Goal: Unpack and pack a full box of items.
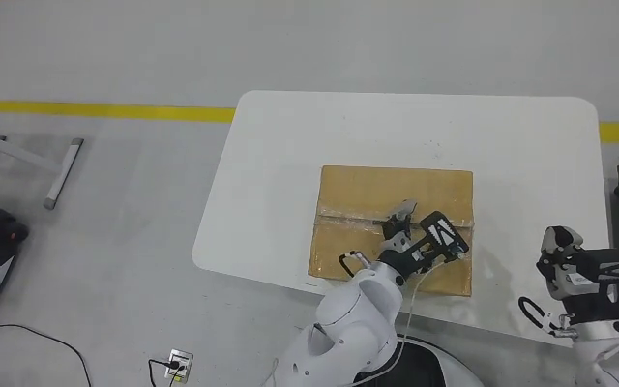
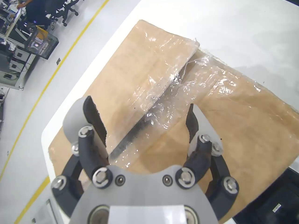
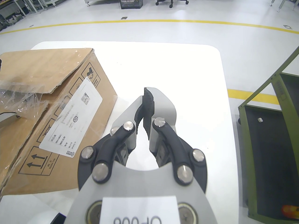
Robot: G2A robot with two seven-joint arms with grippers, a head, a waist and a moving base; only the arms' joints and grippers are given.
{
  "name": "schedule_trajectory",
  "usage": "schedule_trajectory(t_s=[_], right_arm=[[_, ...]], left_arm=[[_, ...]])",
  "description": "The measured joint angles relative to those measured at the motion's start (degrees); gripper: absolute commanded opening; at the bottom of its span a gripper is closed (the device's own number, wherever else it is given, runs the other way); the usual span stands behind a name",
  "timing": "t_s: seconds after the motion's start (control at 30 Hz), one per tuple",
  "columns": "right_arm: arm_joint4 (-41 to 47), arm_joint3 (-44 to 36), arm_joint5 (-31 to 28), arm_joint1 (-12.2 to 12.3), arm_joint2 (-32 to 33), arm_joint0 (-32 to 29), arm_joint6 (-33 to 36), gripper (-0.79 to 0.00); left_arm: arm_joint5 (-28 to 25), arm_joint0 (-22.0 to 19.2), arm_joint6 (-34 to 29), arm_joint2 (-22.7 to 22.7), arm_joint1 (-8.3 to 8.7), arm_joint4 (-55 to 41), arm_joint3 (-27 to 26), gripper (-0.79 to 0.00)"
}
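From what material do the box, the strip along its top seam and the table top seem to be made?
The box looks like brown cardboard, matt, with a ragged flap edge. The strip appears to be clear plastic tape, glossy and wrinkled, catching bright highlights. The table top is smooth, white, faintly glossy: perhaps laminate or painted board; the look leaves that open.

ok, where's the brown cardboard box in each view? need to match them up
Top view: brown cardboard box on the white table, nearer the robot's edge.
Left wrist view: box top directly below the open left jaws.
Right wrist view: box beside the shut right jaws, white-labelled side wall toward the camera.
Shared landmark: crinkled clear tape along the top flap seam.
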Motion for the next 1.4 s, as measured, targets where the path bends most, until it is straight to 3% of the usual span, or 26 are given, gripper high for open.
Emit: schedule_trajectory(t_s=[0.4,0.6,0.73,0.8,0.83,0.87,0.93,1.2,1.4], right_arm=[[0.0,-0.1,-0.2,-0.3,0.1,0.3,0.2,-0.785],[-0.1,0.1,-0.1,-0.4,0.0,0.7,0.7,-0.785],[0.1,0.2,0.0,-0.4,0.1,1.2,1.1,-0.785],[0.2,0.2,0.1,-0.5,0.1,1.4,1.3,-0.785],[0.1,0.3,0.1,-0.5,0.1,1.6,1.4,-0.785],[0.1,0.3,0.1,-0.5,0.1,1.6,1.4,-0.785],[-0.1,0.5,0.1,-0.5,-0.1,1.9,1.6,-0.785],[-0.1,0.8,0.1,-0.7,-0.4,2.9,2.3,-0.785],[0.9,-0.2,-0.4,-0.7,0.1,3.5,2.7,-0.785]], left_arm=[[1.9,1.4,4.1,-0.8,-0.2,5.1,-1.3,-0.222],[1.4,2.0,5.2,-1.5,-0.27,6.3,-1.2,-0.453],[1.0,2.1,5.7,-1.6,-0.44,6.7,-0.9,-0.499],[0.9,2.1,5.8,-1.6,-0.54,6.8,-0.7,-0.563],[0.8,2.0,5.8,-1.7,-0.61,6.8,-0.6,-0.603],[0.8,1.9,5.9,-1.7,-0.67,6.7,-0.5,-0.699],[0.9,1.8,6.0,-2.0,-0.79,6.6,-0.1,-0.785],[2.7,0.9,7.0,-3.7,-1.23,6.9,1.0,-0.785],[6.8,1.5,7.2,-8.3,-1.19,6.8,-1.7,-0.785]])
